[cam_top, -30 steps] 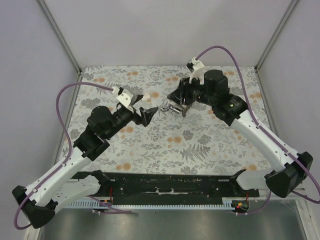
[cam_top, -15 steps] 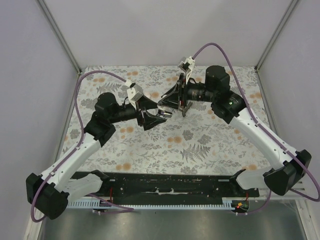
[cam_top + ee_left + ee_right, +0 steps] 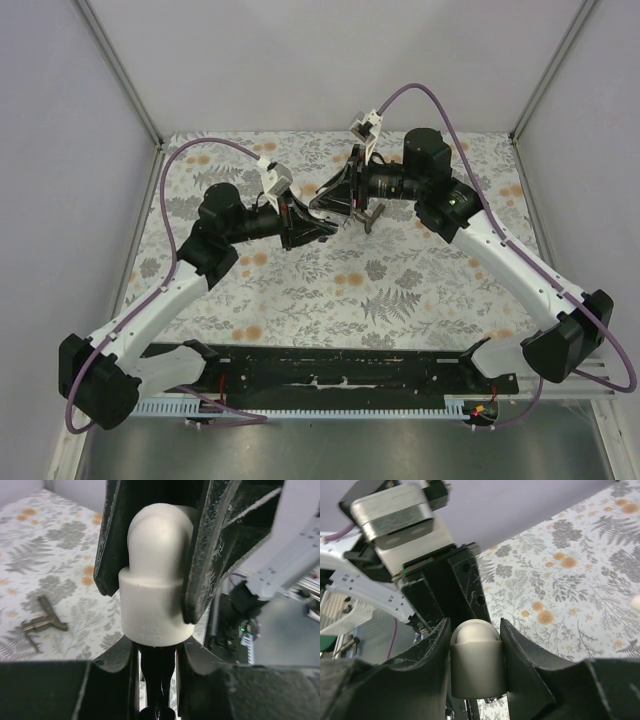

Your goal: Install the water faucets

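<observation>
My right gripper is shut on a white plastic elbow fitting, held above the floral mat. A sliver of chrome water faucet shows under the fitting. In the left wrist view the same fitting sits between the right gripper's black fingers. Just below it my left gripper is shut on the faucet's dark, shiny stem. From above, the left gripper and right gripper meet tip to tip at the mat's centre. A second grey metal faucet lies on the mat.
The floral mat is enclosed by grey walls. A black rail runs along the near edge between the arm bases. A small white piece lies on the mat at the right edge of the right wrist view.
My left arm swung in to the right gripper and its jaws went from open to shut on the faucet under the fitting. The right gripper shifted slightly left, still holding the fitting.
</observation>
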`<state>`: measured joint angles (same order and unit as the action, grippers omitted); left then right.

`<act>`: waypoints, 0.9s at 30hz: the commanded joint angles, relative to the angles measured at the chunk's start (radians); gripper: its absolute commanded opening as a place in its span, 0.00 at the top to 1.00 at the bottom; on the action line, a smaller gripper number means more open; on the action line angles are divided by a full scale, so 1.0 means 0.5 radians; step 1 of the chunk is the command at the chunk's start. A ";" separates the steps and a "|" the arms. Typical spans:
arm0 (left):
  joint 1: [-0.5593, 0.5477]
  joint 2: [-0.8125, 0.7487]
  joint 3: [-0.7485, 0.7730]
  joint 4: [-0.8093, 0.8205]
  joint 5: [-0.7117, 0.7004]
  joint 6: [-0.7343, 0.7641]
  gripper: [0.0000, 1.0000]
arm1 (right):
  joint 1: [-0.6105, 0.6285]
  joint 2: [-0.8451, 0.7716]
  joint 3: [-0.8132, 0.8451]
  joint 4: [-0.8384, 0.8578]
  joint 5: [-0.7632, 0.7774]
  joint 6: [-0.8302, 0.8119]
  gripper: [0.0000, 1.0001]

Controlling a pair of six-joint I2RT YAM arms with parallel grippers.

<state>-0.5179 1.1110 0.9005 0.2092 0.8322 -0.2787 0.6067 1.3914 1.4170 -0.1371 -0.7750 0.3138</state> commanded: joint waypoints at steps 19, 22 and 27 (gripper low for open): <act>-1.134 -0.331 -0.178 0.036 -2.728 0.739 0.25 | 0.094 -0.113 -0.060 -0.432 1.805 0.376 1.00; -0.865 -0.482 -0.206 -0.139 -2.132 0.607 0.21 | -0.047 -0.181 -0.113 -0.309 1.563 0.327 1.00; -0.422 -0.556 -0.224 -0.326 -1.279 0.468 0.20 | -0.137 -0.267 -0.137 -0.106 1.094 0.027 1.00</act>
<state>-0.8520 0.8375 0.8028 0.1001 -0.2291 0.0402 0.5407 1.3449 1.3312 -0.3687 -0.0254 0.4534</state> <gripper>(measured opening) 0.795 0.469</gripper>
